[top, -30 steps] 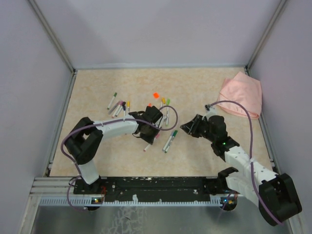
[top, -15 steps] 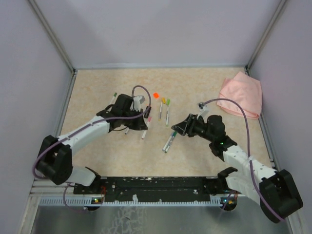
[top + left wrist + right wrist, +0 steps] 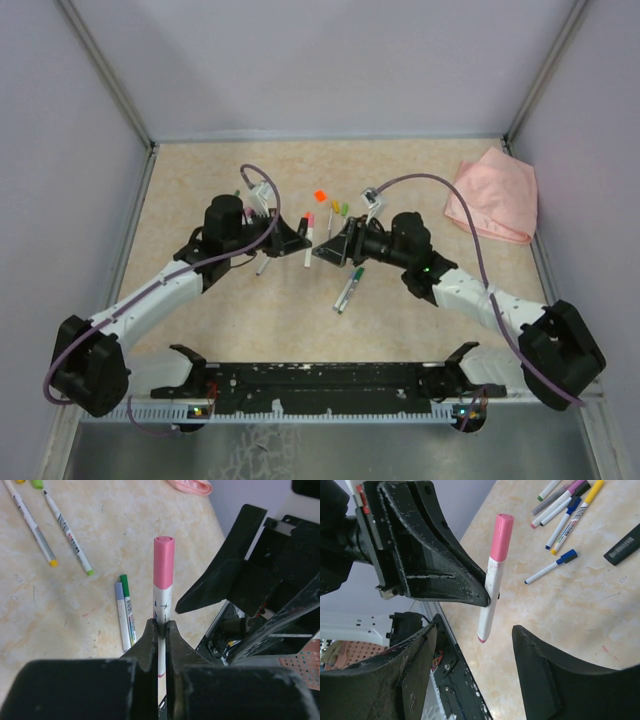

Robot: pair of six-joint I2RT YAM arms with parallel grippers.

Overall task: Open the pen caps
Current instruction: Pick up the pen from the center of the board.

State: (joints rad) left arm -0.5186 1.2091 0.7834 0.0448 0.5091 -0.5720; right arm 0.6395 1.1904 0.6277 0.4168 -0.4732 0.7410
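The desk (image 3: 430, 180) is a speckled beige surface walled in on three sides. Both arms reach from the near edge toward its middle, where they almost meet. A pink cloth (image 3: 495, 195) lies crumpled in the far right corner, well apart from everything else.

The left hand (image 3: 160, 630) is pinched narrow on the white barrel of a pen (image 3: 162, 602), gripping it around the middle. The pen is lifted off the desk, its lower end hanging free. The right hand (image 3: 472, 635) faces it with its fingers spread wide. From the right wrist the pen shows in the gap between them, and neither finger touches it.

More pens lie loose on the desk. A bunch (image 3: 570, 502) with pink, black, yellow and blue caps sits toward the far left, behind the left hand. Two pens (image 3: 348, 288) lie side by side nearer the near edge, one with a green cap. Two more (image 3: 338, 215) lie just beyond the hands, capped orange and green.

The pink cap (image 3: 164, 569) is seated on the top of the held pen, above the left hand's fingers. A small red-orange cap (image 3: 320, 195) lies by itself toward the far edge.
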